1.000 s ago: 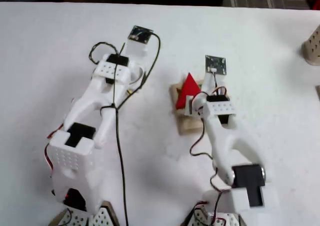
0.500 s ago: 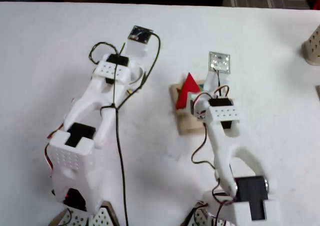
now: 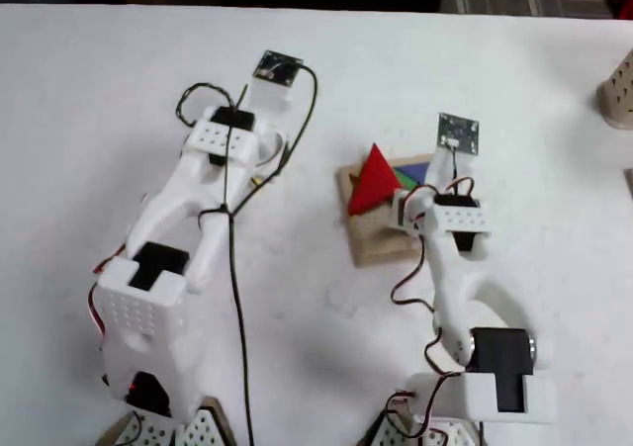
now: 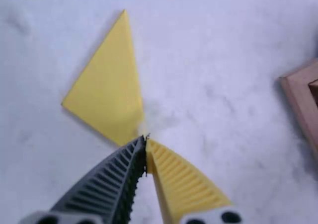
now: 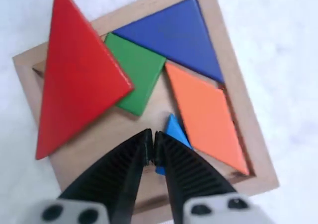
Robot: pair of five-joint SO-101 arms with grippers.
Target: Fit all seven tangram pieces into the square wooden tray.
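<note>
High view: white tabletop (image 3: 514, 60) spreads wide around the wooden tray (image 5: 237, 85). The red triangle (image 5: 74, 80) lies askew across the tray's rim. The blue triangle (image 5: 174, 35), orange parallelogram (image 5: 206, 119), green square (image 5: 136, 77) and small blue piece (image 5: 174, 127) sit inside. The yellow triangle (image 4: 107, 85) lies on bare tabletop, with the left gripper (image 4: 145, 144) at its corner, jaws together. The right gripper (image 5: 153, 139) is over the tray, jaws together.
</note>
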